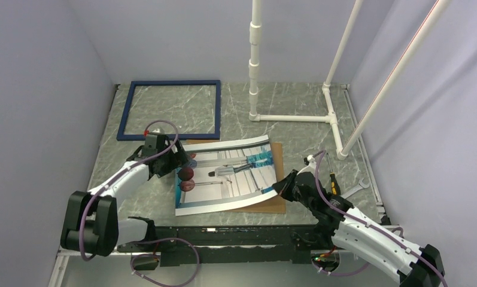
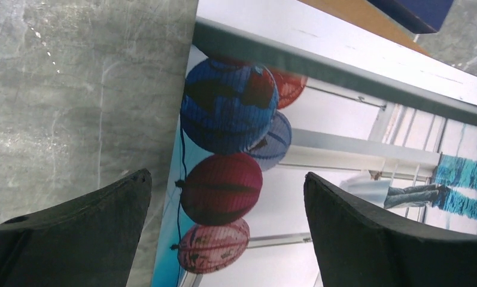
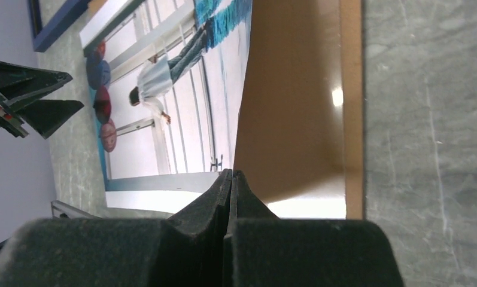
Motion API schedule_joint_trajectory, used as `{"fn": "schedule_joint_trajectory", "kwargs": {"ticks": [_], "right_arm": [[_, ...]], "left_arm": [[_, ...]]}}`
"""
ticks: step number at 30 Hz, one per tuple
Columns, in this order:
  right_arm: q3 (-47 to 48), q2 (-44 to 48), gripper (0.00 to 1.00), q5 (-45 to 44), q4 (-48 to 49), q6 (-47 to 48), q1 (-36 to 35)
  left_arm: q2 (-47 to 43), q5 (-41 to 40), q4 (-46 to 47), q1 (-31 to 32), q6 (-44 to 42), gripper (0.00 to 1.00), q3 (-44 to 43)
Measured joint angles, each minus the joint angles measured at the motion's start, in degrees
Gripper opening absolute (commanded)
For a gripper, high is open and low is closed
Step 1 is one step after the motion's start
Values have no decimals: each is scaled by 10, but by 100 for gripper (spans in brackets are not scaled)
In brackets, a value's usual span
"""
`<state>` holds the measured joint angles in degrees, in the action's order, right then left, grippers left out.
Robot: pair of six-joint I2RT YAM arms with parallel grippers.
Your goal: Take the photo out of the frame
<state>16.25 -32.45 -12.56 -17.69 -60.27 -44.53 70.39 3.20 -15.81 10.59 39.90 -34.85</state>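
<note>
Your right pincer is clamped on the photo, at its edge. Your left pincer hangs spread wide, photo directly below.

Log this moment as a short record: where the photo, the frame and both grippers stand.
frame: dark blue, empty, flat on the table at far left
photo: out of the frame, face up, lying on a brown backing board
photo edge: near right corner raised off the board
left gripper: open, over the photo's left edge by the printed balls
right gripper: shut on the photo's right edge
other items: screwdriver and wrench right of the board; white pipe stand at the back
</note>
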Motion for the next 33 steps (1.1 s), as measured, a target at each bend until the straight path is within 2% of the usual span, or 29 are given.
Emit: {"fn": "schedule_joint_trajectory", "kwargs": {"ticks": [3, 11, 17, 23, 29, 33], "right_arm": [[-6, 3, 1, -4, -20, -5, 0], [-16, -2, 18, -1, -42, -8, 0], [-20, -26, 48, 12, -66, -10, 0], [8, -85, 69, 14, -108, -9, 0], [56, -165, 82, -8, -148, 3, 2], [77, -210, 83, -21, -156, 24, 20]], "left_arm": [[28, 0, 16, 0, 0, 99, 0], [79, 0, 55, 7, -1, 99, -13], [106, 0, 77, 17, 0, 99, -30], [124, 0, 78, 19, 0, 99, -47], [139, 6, 79, 19, 0, 99, -61], [145, 10, 79, 19, 0, 99, -66]]}}
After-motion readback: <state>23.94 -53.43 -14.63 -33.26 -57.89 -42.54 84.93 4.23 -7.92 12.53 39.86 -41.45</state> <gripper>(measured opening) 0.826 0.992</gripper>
